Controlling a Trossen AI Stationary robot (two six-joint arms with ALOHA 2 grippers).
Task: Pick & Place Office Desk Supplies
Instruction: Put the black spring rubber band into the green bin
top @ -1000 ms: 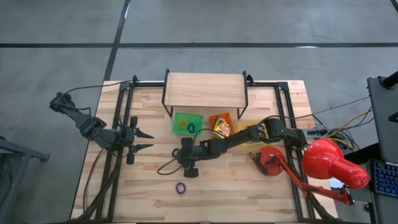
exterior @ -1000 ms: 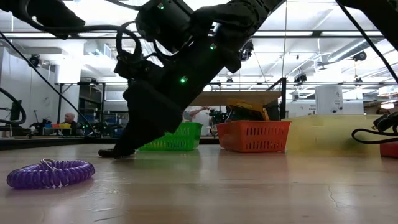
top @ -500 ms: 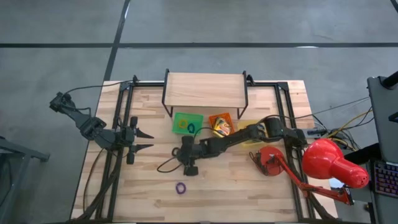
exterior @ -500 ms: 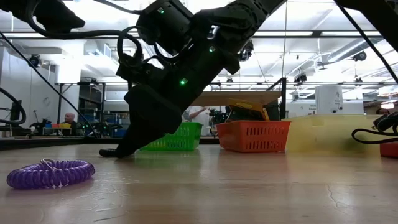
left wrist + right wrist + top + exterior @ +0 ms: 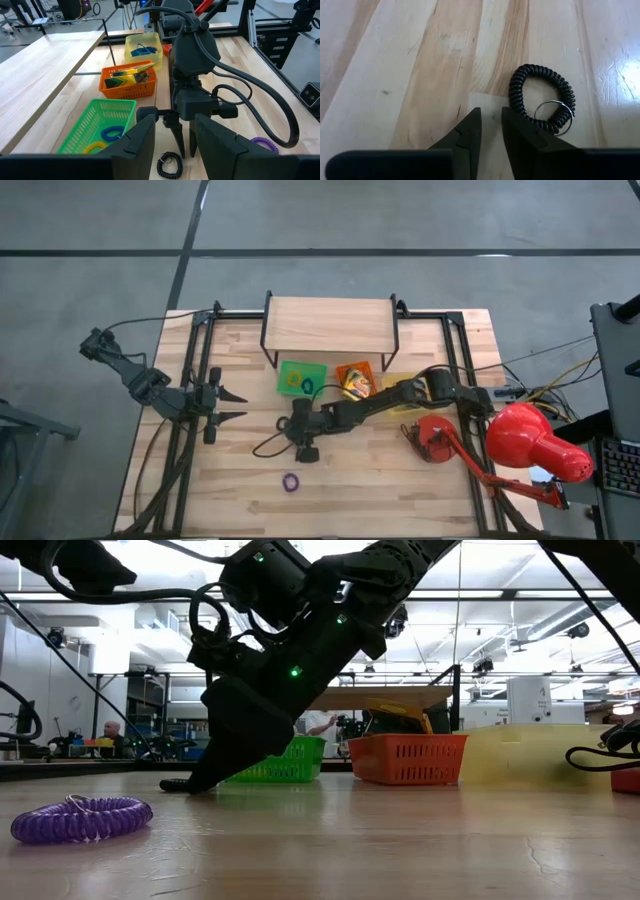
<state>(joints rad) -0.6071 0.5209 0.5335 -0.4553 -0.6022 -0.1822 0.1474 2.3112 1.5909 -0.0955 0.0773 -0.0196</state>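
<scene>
Partly hidden: black coil loop (image 5: 542, 100) beside R pincer (image 5: 489, 125).

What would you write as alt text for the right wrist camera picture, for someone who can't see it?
Two dark fingers of the right gripper point down at a pale wooden table, with only a narrow gap between them. A black coiled band with a small metal ring lies just beside one fingertip, not between the fingers.
</scene>
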